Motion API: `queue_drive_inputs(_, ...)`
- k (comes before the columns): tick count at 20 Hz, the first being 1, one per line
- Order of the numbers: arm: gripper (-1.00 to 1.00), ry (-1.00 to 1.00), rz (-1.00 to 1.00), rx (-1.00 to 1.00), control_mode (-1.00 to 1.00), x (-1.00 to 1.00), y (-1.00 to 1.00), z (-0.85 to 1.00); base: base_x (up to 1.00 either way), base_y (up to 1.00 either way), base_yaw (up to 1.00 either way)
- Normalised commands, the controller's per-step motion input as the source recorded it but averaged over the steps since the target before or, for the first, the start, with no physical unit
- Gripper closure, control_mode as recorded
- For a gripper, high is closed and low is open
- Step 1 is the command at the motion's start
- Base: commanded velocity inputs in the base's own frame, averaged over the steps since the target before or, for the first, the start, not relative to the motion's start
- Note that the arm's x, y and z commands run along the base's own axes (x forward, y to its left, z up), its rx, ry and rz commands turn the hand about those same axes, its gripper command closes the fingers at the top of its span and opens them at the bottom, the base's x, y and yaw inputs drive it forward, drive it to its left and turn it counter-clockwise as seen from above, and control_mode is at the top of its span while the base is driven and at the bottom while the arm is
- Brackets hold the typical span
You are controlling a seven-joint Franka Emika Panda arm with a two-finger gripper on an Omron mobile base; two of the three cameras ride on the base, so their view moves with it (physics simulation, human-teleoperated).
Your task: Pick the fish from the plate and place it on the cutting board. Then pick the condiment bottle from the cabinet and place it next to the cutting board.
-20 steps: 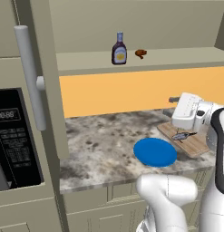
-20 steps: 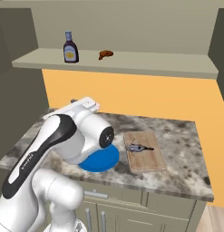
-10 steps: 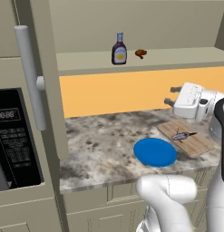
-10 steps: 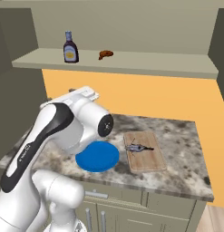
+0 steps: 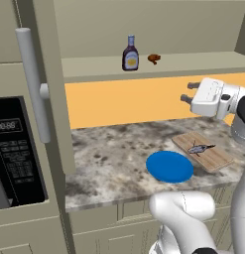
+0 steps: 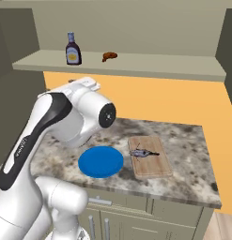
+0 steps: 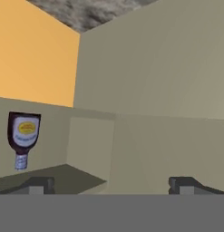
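Two dark fingertips (image 7: 36, 185) stand far apart at the bottom of the hand view, nothing between them, so the gripper (image 7: 111, 185) is spread wide and empty. In that rolled view the condiment bottle (image 7: 23, 138) hangs upside down at about nine o'clock, with the orange wall panel (image 7: 31, 54) above it at eleven o'clock.

From the left base view the gripper (image 5: 187, 92) is raised above the counter at three o'clock in the picture, level with the orange panel and pointing left, below the shelf. The condiment bottle (image 5: 130, 53) stands upright on the shelf of the cabinet (image 5: 193, 62) at twelve o'clock, and a small brown lump (image 5: 154, 58) sits just beside it, at the bottle's three o'clock.

Down on the marbled counter (image 5: 109, 158) the fish (image 5: 200, 148) lies on the cutting board (image 5: 218, 159), roughly in its middle, tail toward three o'clock. The plate (image 5: 169, 166) lies flat just beside the board, at the board's eight o'clock, bare.

In the right base view the fish (image 6: 142, 153) is again on the cutting board (image 6: 152, 166), the plate (image 6: 101, 161) at the board's nine o'clock, and the condiment bottle (image 6: 73, 48) sits on the shelf at eleven o'clock with the lump (image 6: 108, 56) near it.
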Motion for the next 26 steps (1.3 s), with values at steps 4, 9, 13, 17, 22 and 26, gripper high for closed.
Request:
queue_drive_inputs(4, -1.0, -0.06, 0.0, 0.0, -1.0, 0.0, 0.01, 0.29, 0.0, 0.0, 0.0)
queue_drive_inputs(9, -1.0, -0.13, 0.02, 0.01, -1.0, 0.0, 0.03, 0.08, 0.0, 0.0, 0.0)
queue_drive_inputs(13, -1.0, -0.14, 0.04, 0.02, -1.0, 0.0, 0.08, 0.0, 0.0, 0.0, 0.0)
queue_drive_inputs(17, -1.0, -0.09, 0.01, 0.0, -1.0, 0.0, 0.1, 0.11, 0.0, 0.0, 0.0)
queue_drive_inputs(22, -1.0, -0.03, 0.0, 0.0, -1.0, 0.0, 0.09, 0.25, 0.0, 0.0, 0.0)
queue_drive_inputs(26, -1.0, 0.0, 0.0, 0.0, -1.0, 0.0, 0.17, 0.28, 0.0, 0.0, 0.0)
